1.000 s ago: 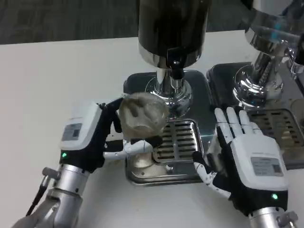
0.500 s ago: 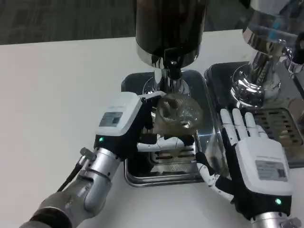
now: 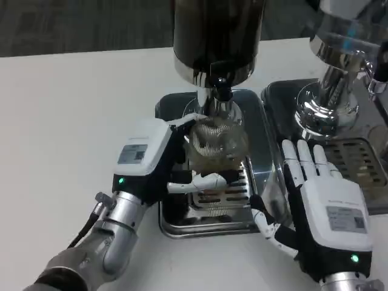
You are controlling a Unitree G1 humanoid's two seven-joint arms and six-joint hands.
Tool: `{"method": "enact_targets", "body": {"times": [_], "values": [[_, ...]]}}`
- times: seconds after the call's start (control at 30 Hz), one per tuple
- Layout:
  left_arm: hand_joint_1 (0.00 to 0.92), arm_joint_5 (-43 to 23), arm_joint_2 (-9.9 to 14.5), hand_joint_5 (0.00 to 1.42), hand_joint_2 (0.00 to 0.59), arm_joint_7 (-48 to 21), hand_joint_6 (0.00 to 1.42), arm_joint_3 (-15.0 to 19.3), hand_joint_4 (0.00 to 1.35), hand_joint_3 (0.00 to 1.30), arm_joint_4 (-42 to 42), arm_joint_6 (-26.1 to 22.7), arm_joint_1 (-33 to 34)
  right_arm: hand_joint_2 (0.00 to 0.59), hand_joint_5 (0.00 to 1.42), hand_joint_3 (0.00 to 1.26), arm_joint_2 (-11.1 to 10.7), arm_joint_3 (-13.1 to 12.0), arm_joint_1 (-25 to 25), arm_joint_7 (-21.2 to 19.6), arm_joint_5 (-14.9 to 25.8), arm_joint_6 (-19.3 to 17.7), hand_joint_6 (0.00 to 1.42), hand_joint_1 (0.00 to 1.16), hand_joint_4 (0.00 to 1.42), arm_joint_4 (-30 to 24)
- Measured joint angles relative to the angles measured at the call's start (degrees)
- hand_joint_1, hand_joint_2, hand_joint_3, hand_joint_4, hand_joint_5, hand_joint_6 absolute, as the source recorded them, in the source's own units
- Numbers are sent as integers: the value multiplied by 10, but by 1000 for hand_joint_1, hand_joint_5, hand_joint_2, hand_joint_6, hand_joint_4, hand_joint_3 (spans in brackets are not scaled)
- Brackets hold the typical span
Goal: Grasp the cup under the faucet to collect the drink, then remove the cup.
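Left hand (image 3: 159, 159) grips the clear cup (image 3: 215, 145) from its left side, fingers wrapped round the lower wall. Cup held upright, or near enough, over the slotted grille at the middle of the drip tray (image 3: 176, 225).

Key relation: the faucet (image 3: 219, 92) hangs at the tray's back edge, and the cup mouth sits directly below it, close under the spout. Whether rim and spout touch cannot be told. No stream of drink can be made out.

Right hand (image 3: 321, 197) holds nothing, fingers straight and spread, held raised at the tray's right edge, near the cup but apart from it.

Judgement: the cup looks placed for filling; the left hand is starting to open to let go of it there.
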State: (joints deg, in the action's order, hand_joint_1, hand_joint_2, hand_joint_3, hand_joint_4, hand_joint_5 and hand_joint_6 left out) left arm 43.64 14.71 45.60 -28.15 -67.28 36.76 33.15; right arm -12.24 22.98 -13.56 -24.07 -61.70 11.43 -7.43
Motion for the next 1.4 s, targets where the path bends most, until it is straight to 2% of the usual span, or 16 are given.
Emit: {"method": "enact_targets", "body": {"times": [0.2,0.3,0.4,0.53,0.77,0.93,1.1,1.17,1.3,1.4], "values": [[232,-5,1,759,32,-10,940,0,240,202,-4,-1,0,392,0,25,-1,-2,2,0,2,-1,145,389,0,0],[126,-5,1,654,6,-23,813,-1,126,120,-4,-4,0,392,0,25,-1,-4,4,0,3,-1,145,389,0,0],[52,-6,1,611,0,-27,768,-2,108,104,-4,-2,0,394,0,25,-1,-6,5,0,5,-2,145,387,0,1],[2,-6,3,608,0,-27,738,-1,104,101,-2,7,0,394,0,24,-3,-10,5,0,9,-7,145,380,0,3],[0,-30,10,617,0,-29,705,12,148,110,6,39,-8,378,0,14,-11,-22,10,0,20,-14,146,359,0,3],[0,-51,37,549,0,-30,585,32,128,92,32,73,-41,374,0,13,-19,-28,12,0,33,-20,146,351,0,3],[0,-74,63,571,0,-32,588,60,175,89,71,96,-70,373,0,13,-21,-32,18,0,50,-30,146,319,0,8],[0,-89,72,500,0,-38,525,76,149,82,99,107,-85,359,0,7,-22,-34,22,1,56,-36,146,319,0,11],[0,-124,87,201,0,-74,175,114,2,1,177,128,-124,353,0,4,-28,-42,30,1,74,-47,146,318,0,25],[0,-169,96,93,0,-132,81,127,0,0,222,151,-144,352,0,4,-33,-46,34,2,88,-53,146,318,0,30]]}}
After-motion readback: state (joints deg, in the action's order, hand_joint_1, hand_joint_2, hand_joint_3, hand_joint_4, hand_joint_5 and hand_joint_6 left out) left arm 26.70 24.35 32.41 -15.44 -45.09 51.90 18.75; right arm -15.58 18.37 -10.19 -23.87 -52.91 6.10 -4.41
